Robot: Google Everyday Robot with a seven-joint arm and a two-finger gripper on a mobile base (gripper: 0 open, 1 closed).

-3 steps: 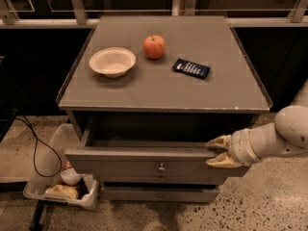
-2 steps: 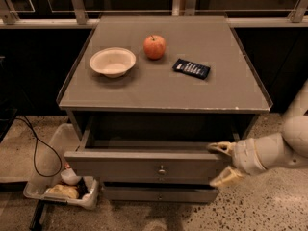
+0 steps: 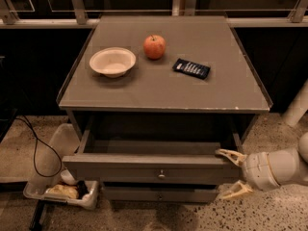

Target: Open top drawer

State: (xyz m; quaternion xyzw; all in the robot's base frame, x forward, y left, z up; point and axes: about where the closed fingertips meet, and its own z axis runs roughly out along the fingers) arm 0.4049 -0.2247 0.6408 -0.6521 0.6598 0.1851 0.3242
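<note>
The fingers of the gripper are spread, one above and one below the right end of the top drawer front. The drawer stands well out from under the desk, interior exposed. Treat opening as not yet done; the gripper is closing on the drawer front.
</note>
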